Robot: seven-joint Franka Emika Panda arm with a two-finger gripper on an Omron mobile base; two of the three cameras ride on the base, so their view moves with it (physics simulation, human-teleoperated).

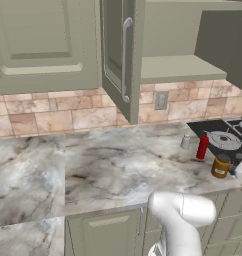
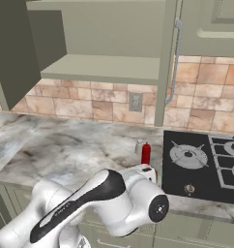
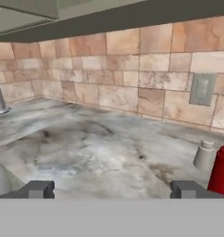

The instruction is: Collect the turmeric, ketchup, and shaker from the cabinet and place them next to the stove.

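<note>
A: Firstly, left base view. What is cut off or obscured?

B: The turmeric (image 1: pixel 220 166), a squat orange-brown jar with a dark lid, stands near the front edge of the marble counter (image 1: pixel 108 170). The ketchup (image 1: pixel 202 147) and the pale shaker (image 1: pixel 185 141) stand just beside the stove (image 1: pixel 225 140), whose right part is cut off. The cabinet (image 1: pixel 188 67) is open, shelf bare. No label is legible.

A: Right base view?

B: The white arm (image 2: pixel 114 193) hides the lower ketchup (image 2: pixel 146 153); the shaker (image 2: pixel 138 146) peeks out behind it. The turmeric is hidden.

A: Hand view?

B: The gripper (image 3: pixel 111 190) is spread wide, grasping nothing. The ketchup (image 3: pixel 221 171) is clipped at the right edge, beside the tapered shaker (image 3: pixel 204 154). A grey wall outlet (image 3: pixel 201 89) sits on the stone tile.
</note>
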